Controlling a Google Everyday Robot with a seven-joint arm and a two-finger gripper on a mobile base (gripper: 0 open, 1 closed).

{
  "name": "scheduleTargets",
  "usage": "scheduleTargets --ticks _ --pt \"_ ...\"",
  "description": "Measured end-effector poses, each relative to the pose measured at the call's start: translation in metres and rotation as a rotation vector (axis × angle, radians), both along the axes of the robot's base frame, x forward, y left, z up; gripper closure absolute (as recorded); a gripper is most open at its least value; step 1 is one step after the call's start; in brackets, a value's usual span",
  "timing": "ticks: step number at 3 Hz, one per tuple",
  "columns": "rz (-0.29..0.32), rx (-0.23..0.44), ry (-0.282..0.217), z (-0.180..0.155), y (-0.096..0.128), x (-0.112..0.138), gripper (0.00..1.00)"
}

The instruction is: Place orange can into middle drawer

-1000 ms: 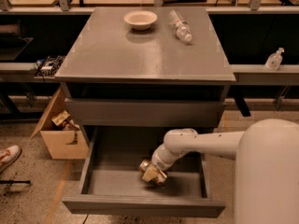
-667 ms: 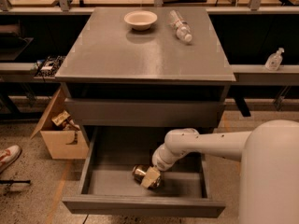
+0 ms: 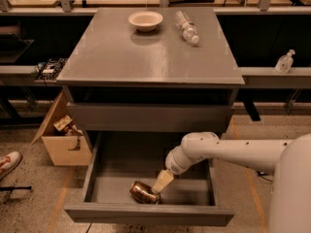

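Observation:
The orange can (image 3: 144,192) lies on its side on the floor of the middle drawer (image 3: 148,215), near the front wall and a little left of centre. The drawer is pulled fully out below the upper grey front (image 3: 148,116). My gripper (image 3: 162,181) reaches down into the drawer from the right on the white arm (image 3: 228,152). Its pale tip is at the can's right end, touching it or very close to it.
On the cabinet top (image 3: 146,57) stand a white bowl (image 3: 145,20) and a clear plastic bottle (image 3: 187,27) lying down. A cardboard box (image 3: 60,135) sits on the floor to the left of the drawer. A shoe (image 3: 7,161) is at far left.
The can has moved left and down, from the drawer's middle to its front. It now rests on the drawer floor on its side.

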State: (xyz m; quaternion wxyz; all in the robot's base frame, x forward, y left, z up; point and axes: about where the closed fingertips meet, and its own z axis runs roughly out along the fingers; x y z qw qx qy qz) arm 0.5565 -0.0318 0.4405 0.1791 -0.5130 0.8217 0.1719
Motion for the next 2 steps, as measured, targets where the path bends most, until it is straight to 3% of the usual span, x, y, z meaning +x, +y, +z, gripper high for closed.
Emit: scheduleTargets --ticks 1,2 --pt "-0.062 0.026 -0.065 0.032 -0.029 -0.002 0.00" --pt "-0.158 0.043 -0.131 0.068 -0.075 -0.014 0.00"
